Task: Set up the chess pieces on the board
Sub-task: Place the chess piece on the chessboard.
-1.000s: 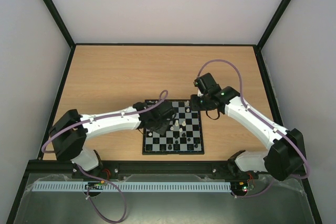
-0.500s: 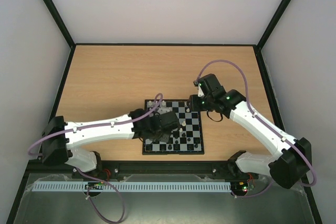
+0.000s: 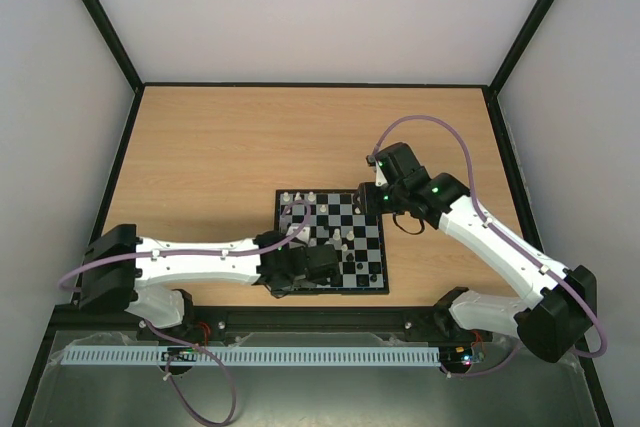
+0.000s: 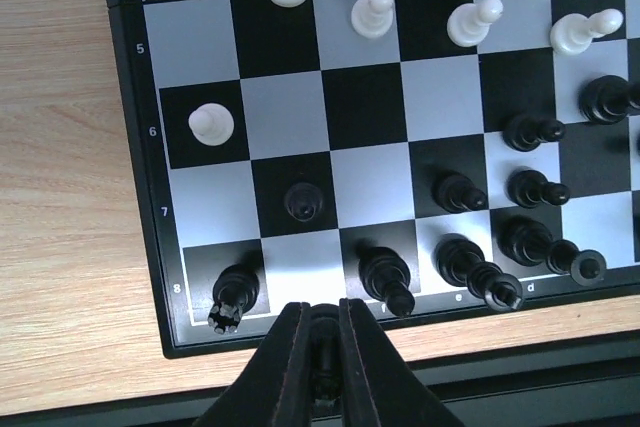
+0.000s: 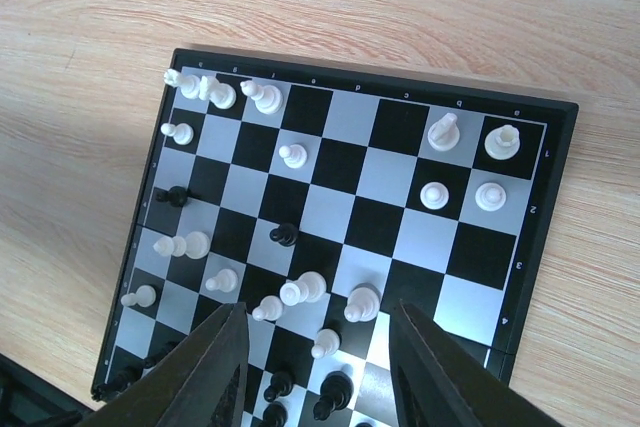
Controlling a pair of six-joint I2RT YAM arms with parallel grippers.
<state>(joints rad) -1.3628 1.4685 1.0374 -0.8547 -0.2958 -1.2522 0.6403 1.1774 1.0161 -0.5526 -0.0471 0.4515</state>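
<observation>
Checking in: your left gripper (image 4: 322, 309) hovers over the board's (image 3: 372, 215) near-left corner, fingers pinched almost together. Something dark sits in the slit, can't tell what. Right gripper (image 5: 318, 309) gapes wide, empty, above the board. Board sits mid near edge of the tabletop (image 3: 220, 147), chess pieces (image 4: 385, 272) scattered on it.

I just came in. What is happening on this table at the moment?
A chess setup is in progress. The left pincer, nearly closed, hangs at the near edge of the board, beside a row of black pieces. The right pincer hovers open above the board and holds nothing. White pieces stand along the far side, but several pieces are scattered mid-board, so the setup is unfinished.
</observation>
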